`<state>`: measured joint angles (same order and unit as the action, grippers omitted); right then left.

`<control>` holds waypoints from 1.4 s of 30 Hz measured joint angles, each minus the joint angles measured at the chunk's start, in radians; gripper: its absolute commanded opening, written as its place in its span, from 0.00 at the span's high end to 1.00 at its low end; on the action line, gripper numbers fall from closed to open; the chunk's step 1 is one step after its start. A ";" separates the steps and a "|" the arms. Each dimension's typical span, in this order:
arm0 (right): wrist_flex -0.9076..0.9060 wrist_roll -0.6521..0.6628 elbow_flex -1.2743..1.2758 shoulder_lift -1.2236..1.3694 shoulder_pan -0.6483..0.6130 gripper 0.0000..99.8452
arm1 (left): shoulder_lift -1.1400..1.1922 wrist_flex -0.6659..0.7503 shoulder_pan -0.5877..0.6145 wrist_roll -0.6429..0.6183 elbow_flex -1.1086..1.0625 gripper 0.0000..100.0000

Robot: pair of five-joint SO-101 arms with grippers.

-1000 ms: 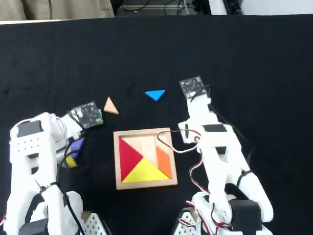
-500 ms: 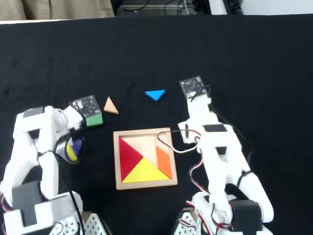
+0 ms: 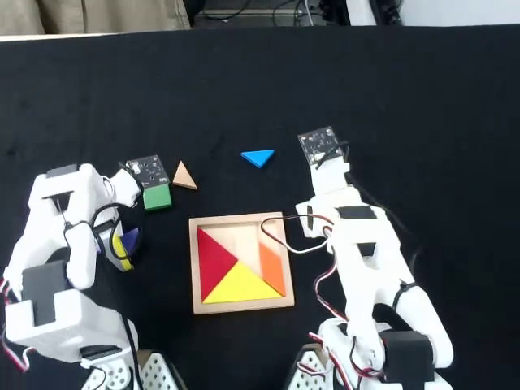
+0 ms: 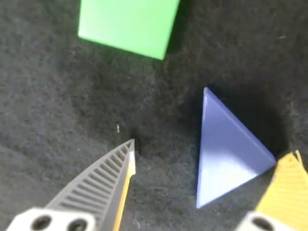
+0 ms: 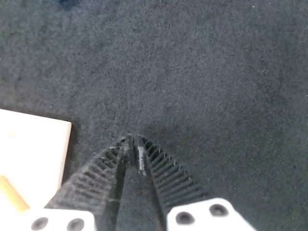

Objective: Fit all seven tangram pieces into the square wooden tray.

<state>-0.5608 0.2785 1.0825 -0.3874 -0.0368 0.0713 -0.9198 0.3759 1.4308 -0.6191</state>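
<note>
The square wooden tray holds a red triangle, a yellow triangle and an orange piece. A purple triangle lies between the fingers of my open left gripper, close to the yellow finger; in the high view it sits left of the tray. The green square lies just beyond it. A tan triangle and a blue triangle rest behind the tray. My right gripper is shut and empty beside the tray's far right corner.
Black cloth covers the table. The right arm stands along the tray's right side, and the left arm stands to the tray's left. Open cloth stretches behind the loose pieces and to the far right.
My left arm has turned and its wrist has shifted back, uncovering the green square, with the gripper now down around the purple triangle. The right arm has not moved.
</note>
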 measured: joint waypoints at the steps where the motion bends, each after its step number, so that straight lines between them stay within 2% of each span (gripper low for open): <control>1: 0.000 0.000 0.000 0.000 0.000 0.99 | 0.011 -0.003 0.000 0.002 0.009 0.62; 42: 0.000 0.000 0.000 0.000 -0.021 0.99 | 0.063 -0.011 -0.048 0.005 0.054 0.64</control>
<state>-0.5608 0.2785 1.0825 -0.3874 -0.0583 0.1343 -0.9306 0.3284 1.4354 -0.5654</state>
